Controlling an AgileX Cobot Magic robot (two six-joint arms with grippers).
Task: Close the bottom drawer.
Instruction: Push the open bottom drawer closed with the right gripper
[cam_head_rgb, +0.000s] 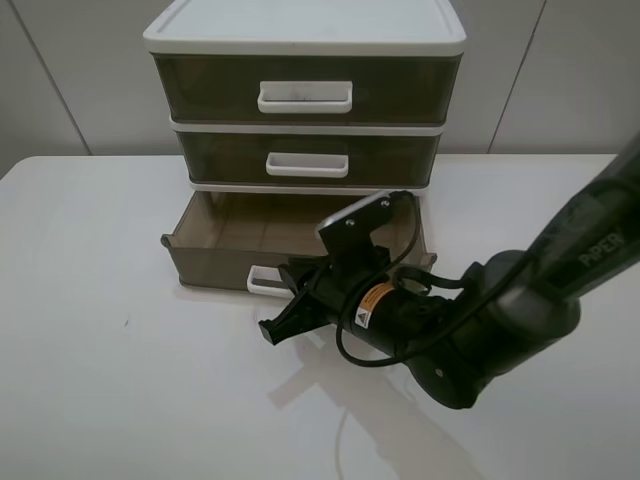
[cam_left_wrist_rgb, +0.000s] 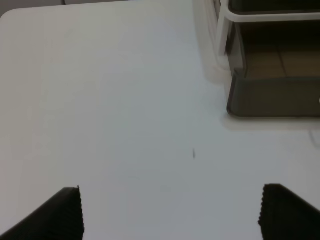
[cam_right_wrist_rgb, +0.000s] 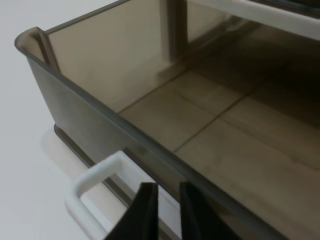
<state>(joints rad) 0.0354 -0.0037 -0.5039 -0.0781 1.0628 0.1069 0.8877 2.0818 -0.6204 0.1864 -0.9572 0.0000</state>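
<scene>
The bottom drawer (cam_head_rgb: 225, 243) is translucent brown-olive and stands pulled out of the white-framed three-drawer unit (cam_head_rgb: 305, 35), empty inside. It also shows in the right wrist view (cam_right_wrist_rgb: 215, 135) and the left wrist view (cam_left_wrist_rgb: 272, 95). My right gripper (cam_head_rgb: 298, 283) reaches in from the right to the drawer's front. In the right wrist view the right gripper (cam_right_wrist_rgb: 167, 212) has its fingers almost together, tips against the drawer's front wall beside the white loop handle (cam_right_wrist_rgb: 95, 182). My left gripper (cam_left_wrist_rgb: 170, 215) is open and empty over bare table, left of the drawer.
The two upper drawers (cam_head_rgb: 305, 92) are shut. The unit stands at the back of the white table (cam_head_rgb: 110, 370). A black cable (cam_head_rgb: 345, 350) loops under the right arm. A small dark speck (cam_left_wrist_rgb: 194, 153) lies on the table.
</scene>
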